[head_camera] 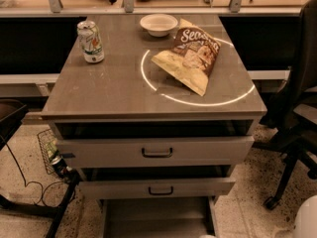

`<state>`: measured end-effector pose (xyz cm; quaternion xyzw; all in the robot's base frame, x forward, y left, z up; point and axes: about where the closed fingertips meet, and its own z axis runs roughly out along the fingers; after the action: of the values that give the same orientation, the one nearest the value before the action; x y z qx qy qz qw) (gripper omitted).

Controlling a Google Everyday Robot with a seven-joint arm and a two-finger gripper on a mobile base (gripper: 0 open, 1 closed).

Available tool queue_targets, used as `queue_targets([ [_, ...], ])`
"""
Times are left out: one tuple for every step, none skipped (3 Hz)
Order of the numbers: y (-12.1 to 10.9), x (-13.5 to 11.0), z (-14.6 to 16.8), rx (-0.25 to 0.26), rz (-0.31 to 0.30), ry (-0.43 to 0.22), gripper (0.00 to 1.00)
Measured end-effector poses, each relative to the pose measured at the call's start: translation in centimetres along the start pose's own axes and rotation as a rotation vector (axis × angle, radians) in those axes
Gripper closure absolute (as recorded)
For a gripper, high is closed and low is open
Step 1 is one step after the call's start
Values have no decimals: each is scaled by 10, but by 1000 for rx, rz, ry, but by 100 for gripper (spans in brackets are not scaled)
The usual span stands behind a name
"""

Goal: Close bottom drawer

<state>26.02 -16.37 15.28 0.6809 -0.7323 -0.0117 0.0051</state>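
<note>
The bottom drawer (156, 217) is pulled far out of the light grey cabinet. I look down into its flat, empty inside; its front and handle are cut off by the lower frame edge. Above it, the middle drawer (157, 187) and the tall top drawer (156, 151) each stand slightly out, both with small black bar handles. My gripper is out of view. A white rounded part of my arm (307, 218) shows in the bottom right corner, to the right of the bottom drawer and apart from it, and a small white bit shows at the bottom edge by the drawer.
On the cabinet top (99, 90) stand a soda can (90, 41), a white bowl (158, 24) and a chip bag (190, 57). A black office chair (297, 118) stands at the right. A wire basket (52, 152), a cable and a chair base are at the left.
</note>
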Motion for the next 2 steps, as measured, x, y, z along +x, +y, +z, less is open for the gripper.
queue_targets([
  [-23, 3, 7, 27, 13, -23, 100],
  [-23, 3, 7, 27, 13, -23, 100],
])
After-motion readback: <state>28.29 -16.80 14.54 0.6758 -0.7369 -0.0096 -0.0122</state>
